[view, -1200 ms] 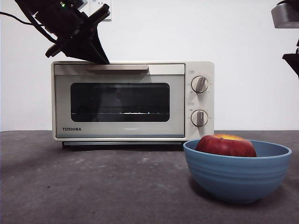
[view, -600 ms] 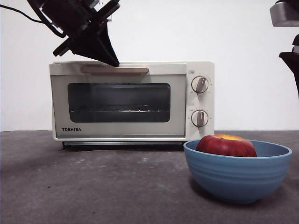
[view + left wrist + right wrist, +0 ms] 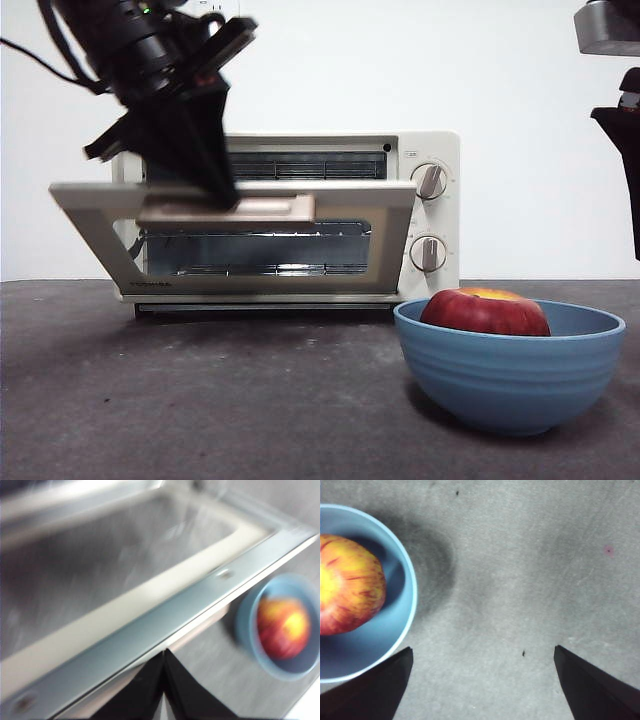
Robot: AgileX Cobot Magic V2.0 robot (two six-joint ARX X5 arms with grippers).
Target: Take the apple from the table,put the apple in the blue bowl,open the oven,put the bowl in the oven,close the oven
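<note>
At upper left, the left gripper (image 3: 215, 190) pushes down with closed fingers on the handle (image 3: 235, 209) of the oven (image 3: 430, 215), tilting the door (image 3: 90, 215) partly open. At lower right the apple (image 3: 484, 311) sits in the blue bowl (image 3: 510, 385) on the bench (image 3: 200, 400), ready for loading; the right gripper (image 3: 482, 680) hangs beside it, fingers spread and empty.

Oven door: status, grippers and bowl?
Left gripper shut, pushing down on the oven door handle, door part open. Right gripper open, above table beside blue bowl. Apple in bowl. Nothing blocking.
</note>
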